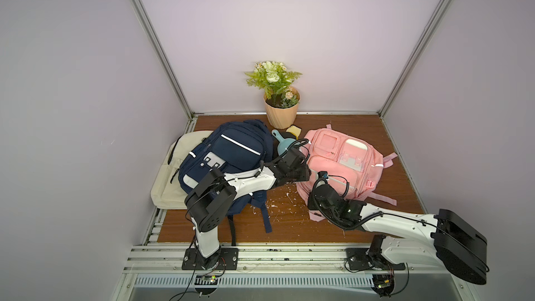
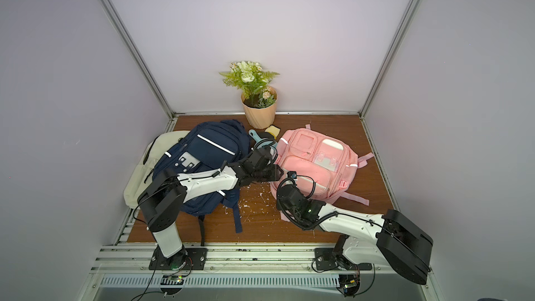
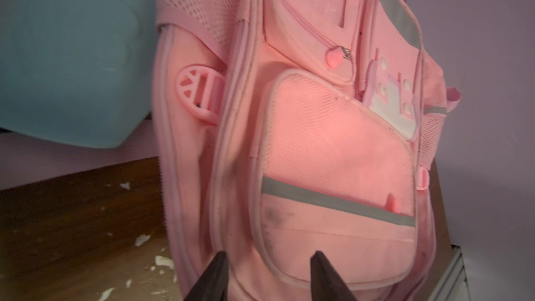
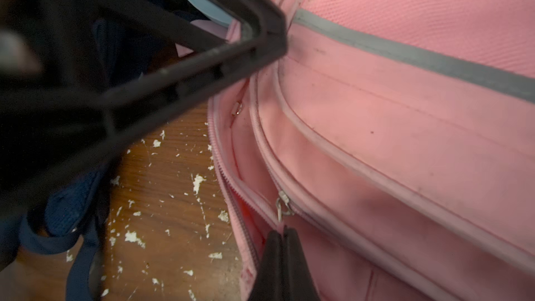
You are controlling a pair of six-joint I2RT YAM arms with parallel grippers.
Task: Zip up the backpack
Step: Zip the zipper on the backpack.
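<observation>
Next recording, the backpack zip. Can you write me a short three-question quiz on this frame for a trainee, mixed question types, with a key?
1. True or false: the right gripper is shut on the zipper pull of the pink backpack.
2. At the far edge of the table stands a: A) potted plant B) kettle C) lamp.
3. Fill in: the jaws of the left gripper stand ____ over the pink backpack.

Key: 1 true; 2 A; 3 open.
</observation>
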